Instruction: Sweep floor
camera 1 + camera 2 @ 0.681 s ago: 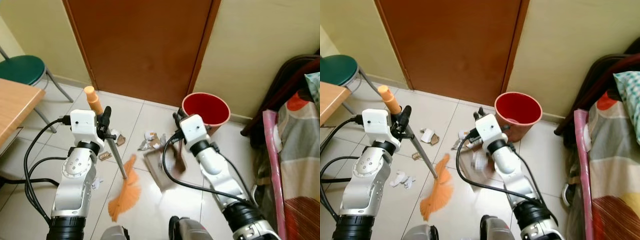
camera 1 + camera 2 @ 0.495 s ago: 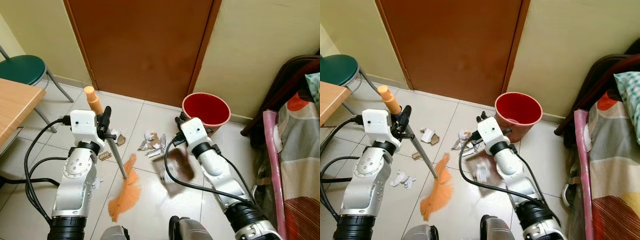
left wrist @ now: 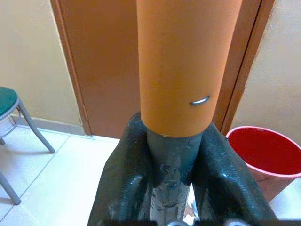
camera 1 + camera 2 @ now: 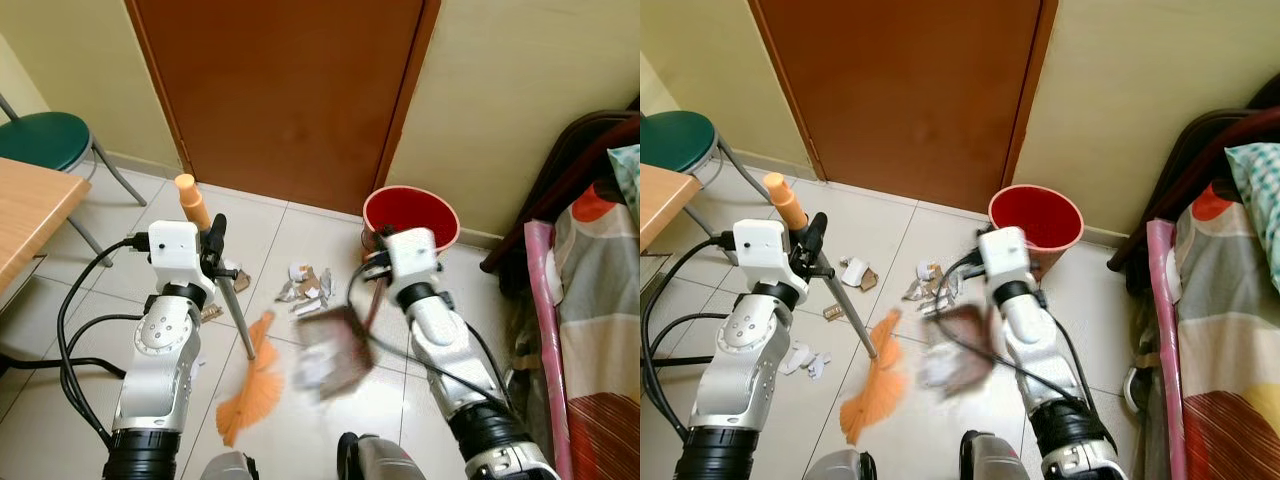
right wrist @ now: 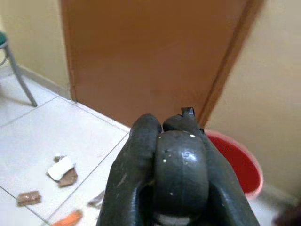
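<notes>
My left gripper [image 4: 216,252] is shut on the grey shaft of a broom, just below its orange grip [image 3: 174,66]. The broom's orange bristles [image 4: 248,385] rest on the tiled floor. My right gripper [image 4: 374,264] is shut on the dark handle of a brown dustpan [image 4: 335,350]. The dustpan hangs blurred above the floor with white scraps on it. A red bucket [image 4: 410,215] stands against the wall just beyond my right gripper. Paper and cardboard litter [image 4: 305,285] lies on the tiles between the broom and the bucket.
A brown door [image 4: 280,90] closes the wall ahead. A green chair [image 4: 45,140] and a wooden table corner [image 4: 25,210] are on the left. A bed with a patterned blanket [image 4: 600,300] fills the right side. More scraps [image 4: 805,358] lie by my left arm.
My right gripper has dipped slightly and moved a little right toward the bucket, holding the dustpan off the floor. The left arm and broom have shifted only slightly.
</notes>
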`<state>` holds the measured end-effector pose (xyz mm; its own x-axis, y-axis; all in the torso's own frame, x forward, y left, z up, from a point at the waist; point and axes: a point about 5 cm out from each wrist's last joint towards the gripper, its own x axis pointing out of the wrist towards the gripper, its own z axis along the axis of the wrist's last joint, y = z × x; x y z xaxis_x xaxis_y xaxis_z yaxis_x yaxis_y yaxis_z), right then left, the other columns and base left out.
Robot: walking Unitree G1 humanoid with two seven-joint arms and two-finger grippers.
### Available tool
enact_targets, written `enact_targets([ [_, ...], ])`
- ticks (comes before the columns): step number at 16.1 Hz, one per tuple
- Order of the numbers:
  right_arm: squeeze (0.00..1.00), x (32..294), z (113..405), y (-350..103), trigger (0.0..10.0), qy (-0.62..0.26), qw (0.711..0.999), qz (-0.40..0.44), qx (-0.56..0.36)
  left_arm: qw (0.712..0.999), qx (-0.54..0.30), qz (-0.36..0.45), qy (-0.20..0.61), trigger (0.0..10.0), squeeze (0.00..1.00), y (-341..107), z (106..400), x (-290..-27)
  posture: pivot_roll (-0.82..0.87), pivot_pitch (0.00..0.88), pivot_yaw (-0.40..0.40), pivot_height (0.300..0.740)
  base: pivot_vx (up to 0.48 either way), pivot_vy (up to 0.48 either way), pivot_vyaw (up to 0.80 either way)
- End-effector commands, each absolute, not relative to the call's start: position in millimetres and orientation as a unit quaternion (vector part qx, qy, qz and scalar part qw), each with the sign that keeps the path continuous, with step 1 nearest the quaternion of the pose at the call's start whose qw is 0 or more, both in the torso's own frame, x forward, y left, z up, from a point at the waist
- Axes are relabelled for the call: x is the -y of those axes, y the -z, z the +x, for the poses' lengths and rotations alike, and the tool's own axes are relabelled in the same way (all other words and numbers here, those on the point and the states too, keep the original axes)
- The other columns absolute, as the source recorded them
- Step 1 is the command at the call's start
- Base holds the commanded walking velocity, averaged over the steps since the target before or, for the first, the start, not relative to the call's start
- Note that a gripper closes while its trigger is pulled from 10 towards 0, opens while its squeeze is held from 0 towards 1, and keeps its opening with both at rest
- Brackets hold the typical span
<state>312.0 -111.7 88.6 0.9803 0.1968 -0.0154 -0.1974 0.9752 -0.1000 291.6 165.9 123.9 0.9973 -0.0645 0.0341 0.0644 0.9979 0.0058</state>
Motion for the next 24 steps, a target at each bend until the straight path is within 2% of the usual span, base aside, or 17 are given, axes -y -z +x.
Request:
enact_targets([
  [1,0.0,114.7,314.6,-88.6,10.0,-0.087,0.996,-0.033,-0.012,0.999,0.021,0.002,0.029,10.0,0.0,-125.2,292.7,-166.1,-0.04,0.103,-0.047,0.74,0.0,0.0,0.0],
  [5,0.0,122.7,317.7,-94.6,10.0,-0.049,0.998,-0.047,0.004,1.0,0.023,0.003,0.019,10.0,0.0,-125.2,294.4,-167.2,-0.04,0.101,-0.051,0.74,0.0,0.0,0.0],
  [9,0.0,142.1,323.8,-107.2,10.0,0.029,0.999,-0.007,0.029,1.0,0.025,0.004,0.012,10.0,0.0,-125.8,296.1,-167.4,-0.04,0.099,-0.051,0.74,0.0,0.0,0.0],
  [10,0.0,137.2,325.9,-119.2,10.0,0.003,0.997,-0.049,0.064,1.0,0.026,0.005,0.011,10.0,0.0,-126.0,296.5,-167.8,-0.04,0.098,-0.051,0.74,0.0,0.0,0.0],
  [11,0.0,135.5,326.6,-121.3,10.0,0.001,0.997,-0.046,0.067,1.0,0.026,0.005,0.01,10.0,0.0,-125.9,296.6,-168.2,-0.04,0.098,-0.051,0.74,0.0,0.0,0.0],
  [14,0.0,142.7,329.5,-112.7,10.0,0.04,0.998,0.031,0.023,0.999,0.031,0.009,0.0,10.0,0.0,-127.6,298.1,-169.8,-0.04,0.097,-0.054,0.74,0.0,0.0,0.0],
  [19,0.0,150.2,331.1,-108.0,10.0,0.059,0.996,0.071,0.002,0.999,0.027,0.015,-0.032,10.0,0.0,-125.6,297.8,-180.2,-0.04,0.095,-0.058,0.74,0.0,0.0,0.0],
  [24,0.0,146.9,330.8,-102.1,10.0,0.055,0.994,0.09,-0.017,0.998,0.06,-0.01,-0.03,10.0,0.0,-140.5,300.2,-175.3,-0.04,0.096,-0.061,0.74,0.0,0.0,0.0],
])
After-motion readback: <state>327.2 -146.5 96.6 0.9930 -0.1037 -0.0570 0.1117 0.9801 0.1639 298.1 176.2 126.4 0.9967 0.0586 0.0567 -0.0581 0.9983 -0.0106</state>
